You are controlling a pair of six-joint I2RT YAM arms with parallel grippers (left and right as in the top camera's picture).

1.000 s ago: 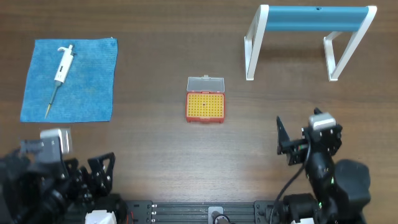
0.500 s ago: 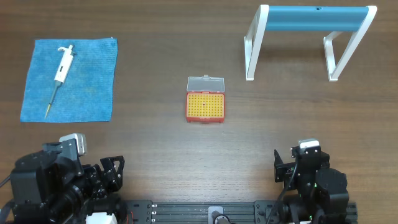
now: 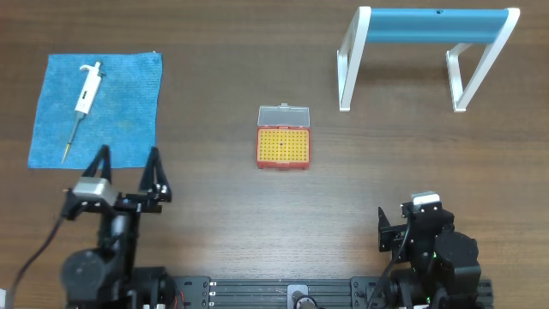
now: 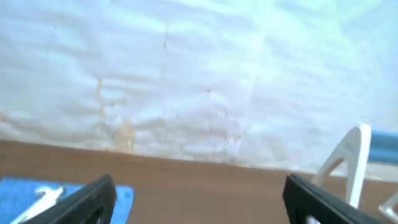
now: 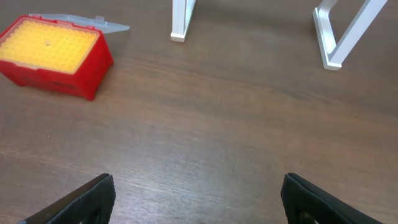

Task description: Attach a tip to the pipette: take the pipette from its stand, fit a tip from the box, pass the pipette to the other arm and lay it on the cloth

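The left end effector (image 3: 129,167) is released, with the pipette (image 3: 86,90) on the cloth (image 3: 129,112) ahead. The right end effector (image 5: 199,183) is released too, the tip box (image 5: 53,56) ahead.

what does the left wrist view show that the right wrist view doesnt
Left wrist view, not the right: the blue cloth with the pipette lying on it, and a pale wall behind the table. Right wrist view, not the left: the red tip box, lid open, yellow inside. Both: the table and the white stand.
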